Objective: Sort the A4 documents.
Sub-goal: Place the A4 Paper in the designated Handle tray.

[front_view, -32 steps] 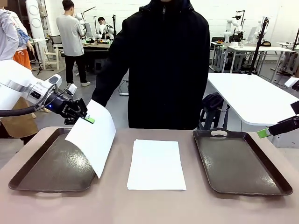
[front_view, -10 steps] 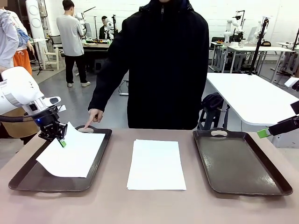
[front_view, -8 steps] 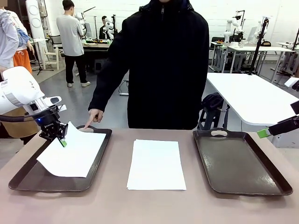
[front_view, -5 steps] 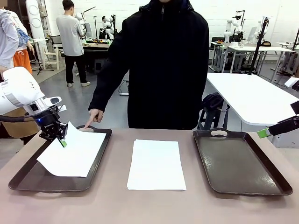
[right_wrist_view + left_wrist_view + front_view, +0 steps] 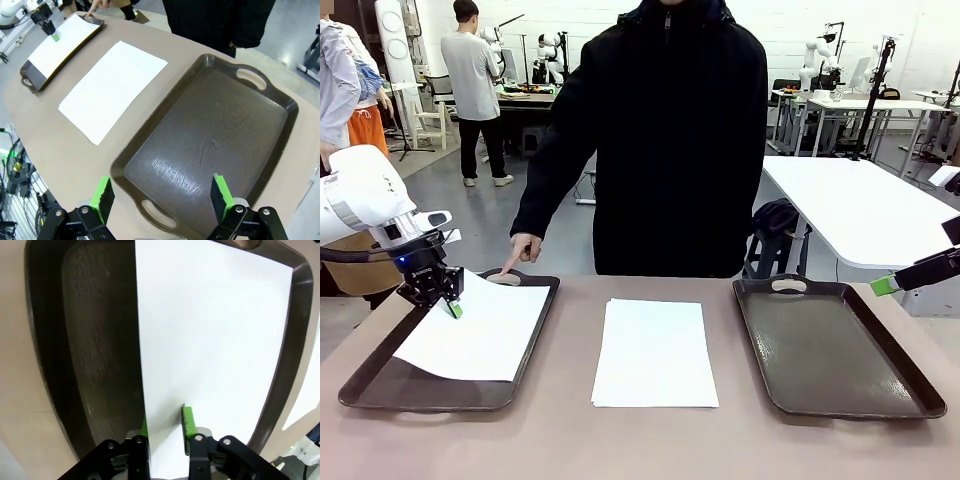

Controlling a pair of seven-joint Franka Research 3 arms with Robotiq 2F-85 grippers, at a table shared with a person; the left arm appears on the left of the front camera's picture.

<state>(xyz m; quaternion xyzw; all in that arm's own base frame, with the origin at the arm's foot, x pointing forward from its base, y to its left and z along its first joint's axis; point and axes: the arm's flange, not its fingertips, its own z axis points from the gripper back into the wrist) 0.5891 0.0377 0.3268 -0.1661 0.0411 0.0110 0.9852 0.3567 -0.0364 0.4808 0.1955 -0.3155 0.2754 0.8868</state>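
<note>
Left gripper (image 5: 451, 306) astride A4 document (image 5: 475, 340) inside left tray (image 5: 370, 383)

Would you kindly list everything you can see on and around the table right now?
left tray: one, dark brown, table's left side.
right tray: one, dark brown, table's right side.
single sheet: one, white, lying in the left tray.
paper pile: one, white, table centre.
table: one, tan.
person: one, black coat, far side; hand pointing at the left tray's handle.
left gripper: black, green pads, fingers open astride the sheet's edge.
right gripper: same colours, open, over the right tray.
</note>
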